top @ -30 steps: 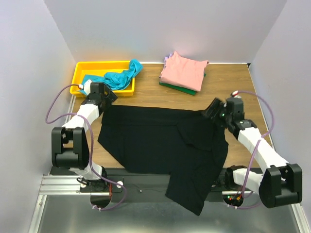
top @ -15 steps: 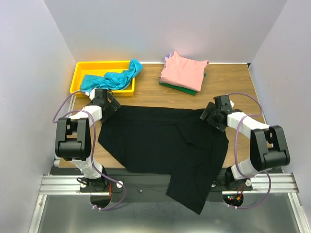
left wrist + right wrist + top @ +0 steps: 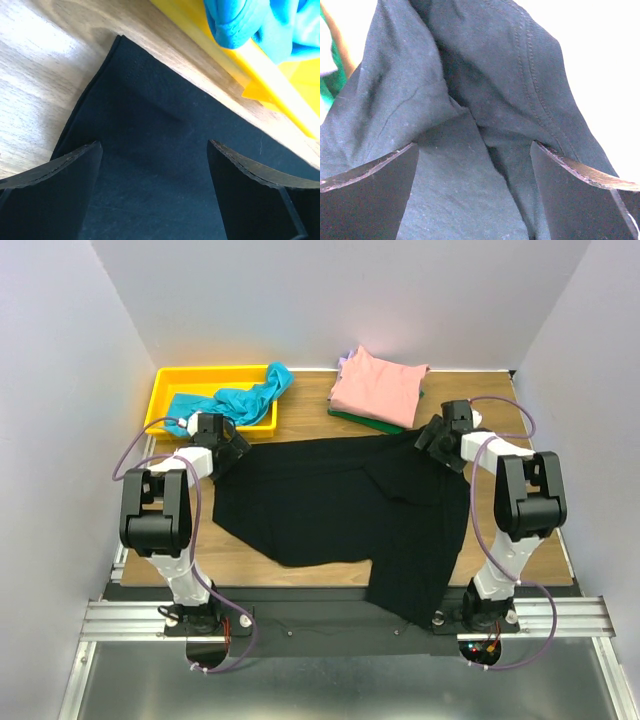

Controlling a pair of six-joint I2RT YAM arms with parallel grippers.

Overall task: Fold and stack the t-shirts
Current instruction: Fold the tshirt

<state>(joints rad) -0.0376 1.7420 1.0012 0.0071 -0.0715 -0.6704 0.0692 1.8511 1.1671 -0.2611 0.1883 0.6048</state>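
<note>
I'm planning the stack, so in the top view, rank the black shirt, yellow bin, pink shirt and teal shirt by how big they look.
1. black shirt, spread out, clearly largest
2. yellow bin
3. pink shirt, folded
4. teal shirt, bunched up, so it looks smallest

No readable text, label, brand, number or sign shows in any view.

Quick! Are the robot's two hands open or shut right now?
Left gripper: open, holding nothing; black t-shirt lies flat under it.
Right gripper: open, holding nothing; the shirt bunches up between its jaws.
</note>
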